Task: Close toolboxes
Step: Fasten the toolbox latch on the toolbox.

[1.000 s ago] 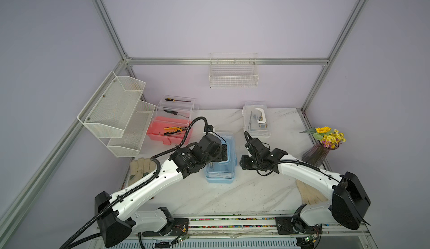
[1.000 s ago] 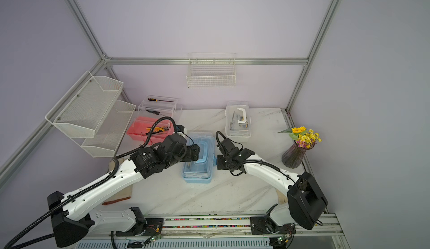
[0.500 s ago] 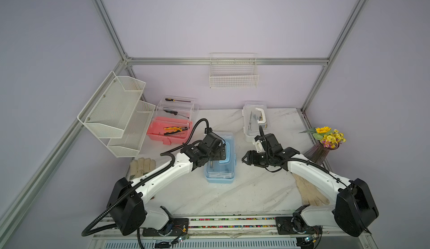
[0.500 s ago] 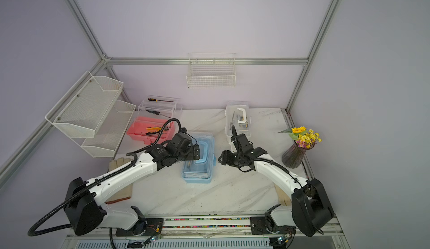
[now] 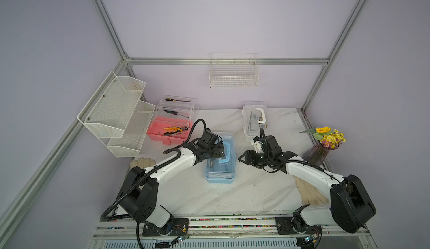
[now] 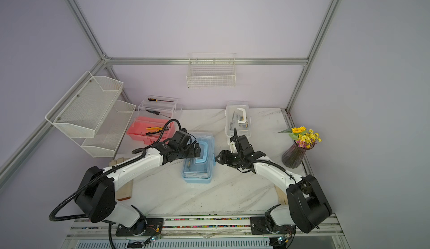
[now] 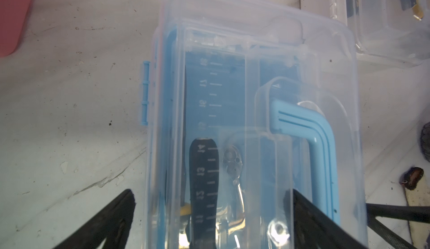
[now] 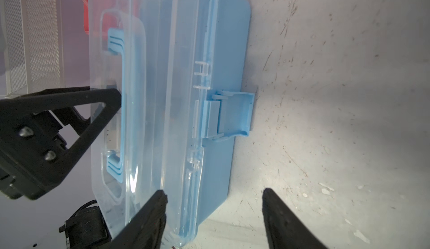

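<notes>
Centrally, left pincer [image 5: 221, 152] open over blue toolbox [image 5: 220, 173], right pincer [image 8: 213, 192] open beside; vase [image 5: 316, 154] apart.

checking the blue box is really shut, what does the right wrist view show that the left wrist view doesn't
Only the right wrist view: the blue latch on the box's side, its flap sticking out, seemingly not snapped down. Only the left wrist view: a black tool inside, behind ruler marks, and the blue hinge piece on the opposite side. Both: the blue box with its clear lid down and the blue handle on top.
</notes>
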### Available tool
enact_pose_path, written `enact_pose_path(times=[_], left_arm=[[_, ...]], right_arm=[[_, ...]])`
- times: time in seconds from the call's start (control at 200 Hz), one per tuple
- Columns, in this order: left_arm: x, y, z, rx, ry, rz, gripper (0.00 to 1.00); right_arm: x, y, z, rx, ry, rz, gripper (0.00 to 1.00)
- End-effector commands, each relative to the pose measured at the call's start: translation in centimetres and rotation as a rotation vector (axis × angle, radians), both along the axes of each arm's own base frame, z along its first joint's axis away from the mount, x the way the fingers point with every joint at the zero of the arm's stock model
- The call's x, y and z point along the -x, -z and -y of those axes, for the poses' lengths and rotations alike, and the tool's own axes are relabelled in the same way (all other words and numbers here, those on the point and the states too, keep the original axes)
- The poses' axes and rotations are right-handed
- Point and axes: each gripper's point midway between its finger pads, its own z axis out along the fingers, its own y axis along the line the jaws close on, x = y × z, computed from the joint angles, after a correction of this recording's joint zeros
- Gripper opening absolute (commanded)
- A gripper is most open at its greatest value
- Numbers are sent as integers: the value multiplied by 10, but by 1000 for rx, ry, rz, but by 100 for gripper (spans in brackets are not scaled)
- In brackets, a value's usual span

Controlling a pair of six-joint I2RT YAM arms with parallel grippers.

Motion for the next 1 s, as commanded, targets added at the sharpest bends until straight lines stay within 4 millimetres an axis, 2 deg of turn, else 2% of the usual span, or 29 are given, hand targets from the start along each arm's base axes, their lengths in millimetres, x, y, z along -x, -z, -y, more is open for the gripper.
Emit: enact_pose_path(times=[0.0,0.25,0.345,0.46,0.58,0.815,1.0], left_arm=[[9,22,-9,39,-7,-54,100],[17,49,-32,129,-51,-100,98],[21,53,-41,172,-67,-103,96],[25,57,-49,208,-80,-110,93],[29,64,-52,232,-83,-125,92],[27,58,-48,246,-70,-120,91],[26,56,-46,255,-64,-119,90]], right_arm=[[-7,0,-6,-50,10,15,68],[-11,12,-13,-118,25,4,68],[-13,13,-17,-174,25,2,75],[-15,16,-24,-254,18,-17,77],[-18,14,-31,-329,24,-12,77],[-25,1,-35,-404,32,42,77],[-26,5,-38,-435,30,28,79]])
